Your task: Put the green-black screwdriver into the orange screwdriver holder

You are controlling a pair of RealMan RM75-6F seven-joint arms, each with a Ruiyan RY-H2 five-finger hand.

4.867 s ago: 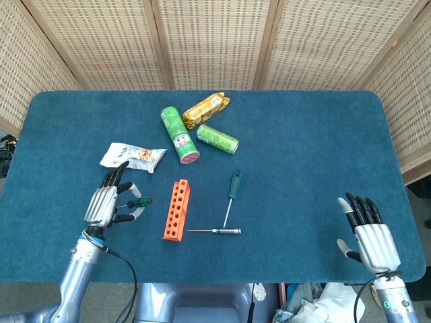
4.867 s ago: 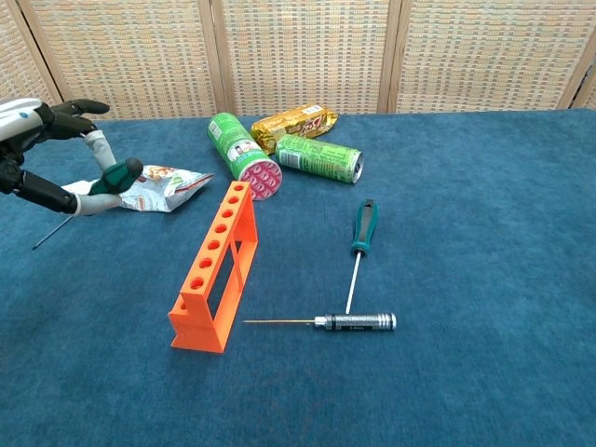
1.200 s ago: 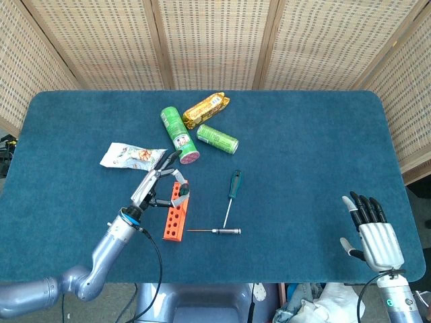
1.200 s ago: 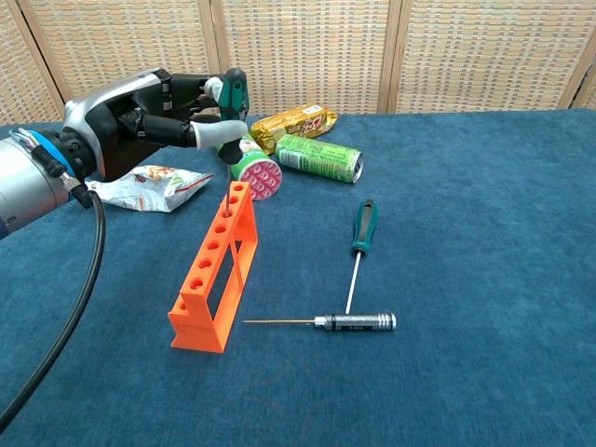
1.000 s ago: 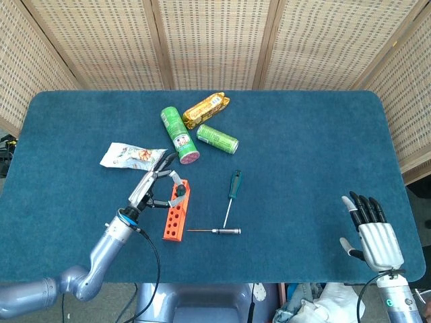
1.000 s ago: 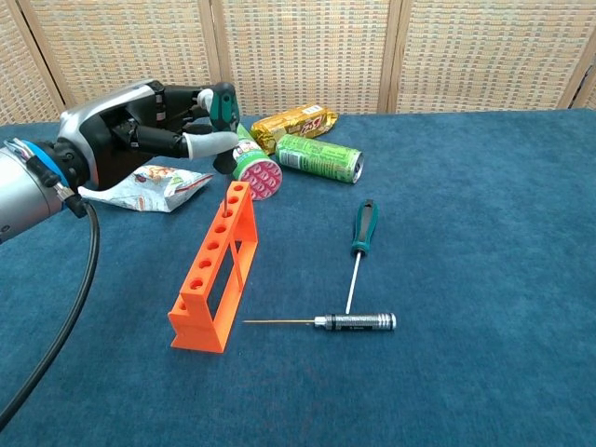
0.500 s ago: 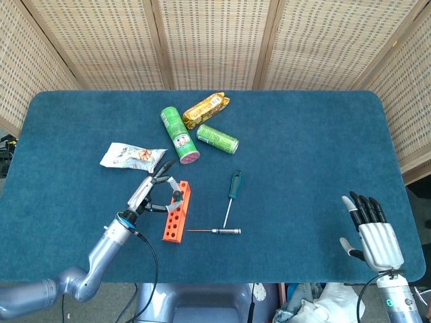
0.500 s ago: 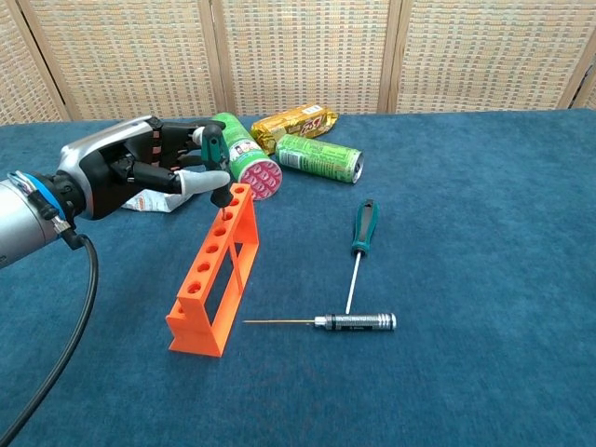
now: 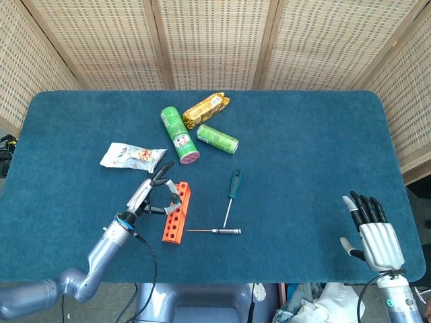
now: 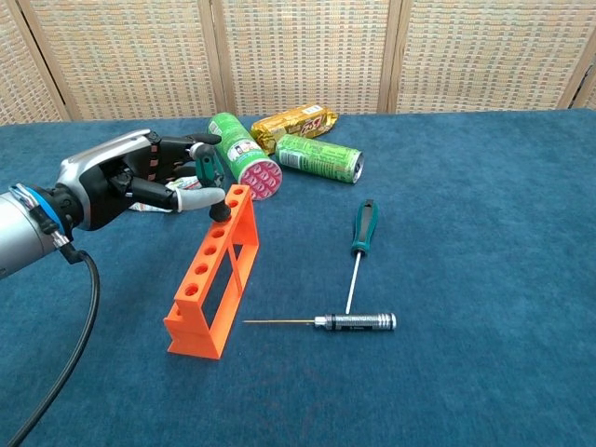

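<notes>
My left hand (image 10: 140, 182) pinches the green-black screwdriver (image 10: 207, 173) by its handle between thumb and fingers. It sits in a hole near the far end of the orange screwdriver holder (image 10: 212, 279). The shaft is hidden. In the head view the left hand (image 9: 152, 191) touches the holder's (image 9: 176, 214) far end. My right hand (image 9: 370, 232) hovers open near the table's front right corner, away from everything.
A second green-black screwdriver (image 10: 361, 228) and a silver-black one (image 10: 354, 322) lie right of the holder. Two green cans (image 10: 318, 157) (image 10: 238, 152), a yellow packet (image 10: 293, 121) and a white snack bag (image 9: 132, 156) lie behind it.
The left hand has moved right with the screwdriver, from near the snack bag to the holder's far end. The holder has shifted a little. The right hand is still.
</notes>
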